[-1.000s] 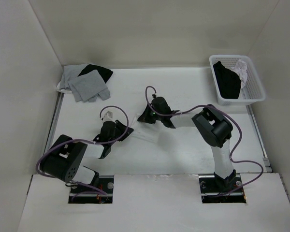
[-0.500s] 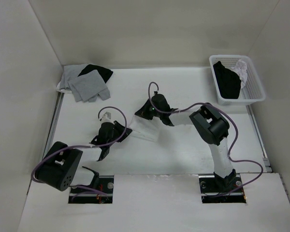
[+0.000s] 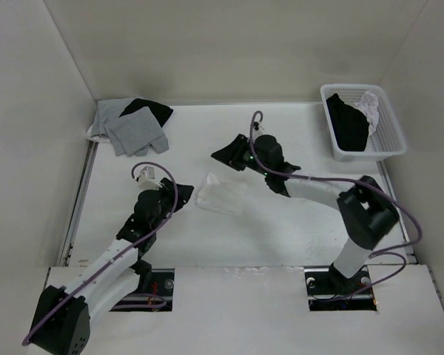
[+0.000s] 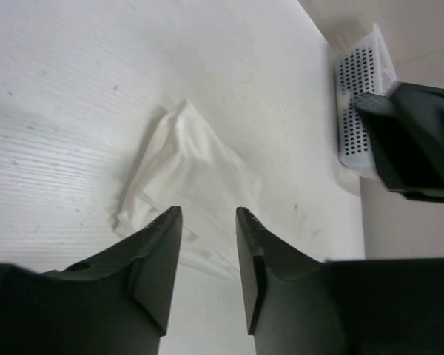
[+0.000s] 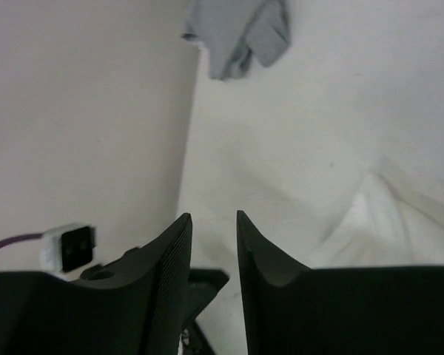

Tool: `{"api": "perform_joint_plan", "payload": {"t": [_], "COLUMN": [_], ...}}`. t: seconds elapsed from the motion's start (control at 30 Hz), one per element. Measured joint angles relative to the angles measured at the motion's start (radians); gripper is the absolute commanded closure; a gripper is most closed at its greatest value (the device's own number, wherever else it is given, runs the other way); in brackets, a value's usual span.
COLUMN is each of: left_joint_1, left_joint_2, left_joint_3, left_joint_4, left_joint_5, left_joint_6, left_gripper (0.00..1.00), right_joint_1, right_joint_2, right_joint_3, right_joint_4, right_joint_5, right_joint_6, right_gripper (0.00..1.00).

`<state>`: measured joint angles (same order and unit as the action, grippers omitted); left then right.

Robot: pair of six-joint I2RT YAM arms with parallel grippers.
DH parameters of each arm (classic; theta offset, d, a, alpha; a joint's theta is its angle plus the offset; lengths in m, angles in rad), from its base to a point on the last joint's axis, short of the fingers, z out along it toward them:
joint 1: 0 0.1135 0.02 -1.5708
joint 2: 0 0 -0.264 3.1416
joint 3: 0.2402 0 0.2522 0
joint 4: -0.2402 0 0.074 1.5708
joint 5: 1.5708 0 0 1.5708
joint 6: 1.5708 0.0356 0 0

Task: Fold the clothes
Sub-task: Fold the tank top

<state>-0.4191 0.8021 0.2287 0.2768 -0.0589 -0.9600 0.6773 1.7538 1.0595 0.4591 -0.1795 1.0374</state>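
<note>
The left end effector (image 3: 175,201) hovers low, jaws parted and empty, just beside the camisole (image 3: 222,194), which lies loosely folded mid-counter (image 3: 281,229). Beyond it, the right end effector (image 3: 225,157) is likewise parted and empty. Grey clothes (image 3: 129,126) and a basket (image 3: 370,154) sit in the far corners.

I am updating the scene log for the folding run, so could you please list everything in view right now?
camisole: one, white, lying loosely folded mid-table between the two grippers
grey garments: small pile, exact count unclear, grey, far left corner
black garment: one, black, partly under the grey pile
basket: one, white mesh, far right corner
black cloth: one, black, in the basket
whitish cloth: one, whitish, in the basket's far end
table: one, white
left gripper: one, black, open and empty, left of the camisole
right gripper: one, black, open and empty, beyond the camisole
</note>
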Motion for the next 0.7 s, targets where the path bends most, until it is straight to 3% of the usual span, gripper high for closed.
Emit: {"api": "perform_joint_plan", "payload": {"t": [0.17,0.33,0.7], "left_joint_1": [0.02,0.071,0.115], "left_joint_2": [-0.053,-0.018,0.075], "left_joint_3": [0.064,0.081,0.117], "left_joint_4": [-0.125,-0.193,-0.289], "left_joint_5": [-0.076,-0.11,-0.116], "left_joint_6": [0.091,0.147,0.19], "left_gripper": [0.53,0.49,0.49], "right_joint_1": [-0.072,-0.196,-0.278], "right_joint_2": [-0.276,-0.455,-0.51], "right_joint_3": [-0.176,-0.352,-0.53], "right_joint_4": [0.03,-0.021,-0.035], "right_joint_5": [0.023,0.146,0.354], "right_joint_6": [-0.093,-0.173,-0.264], "right_gripper": [0.51,0.42,0.41]}}
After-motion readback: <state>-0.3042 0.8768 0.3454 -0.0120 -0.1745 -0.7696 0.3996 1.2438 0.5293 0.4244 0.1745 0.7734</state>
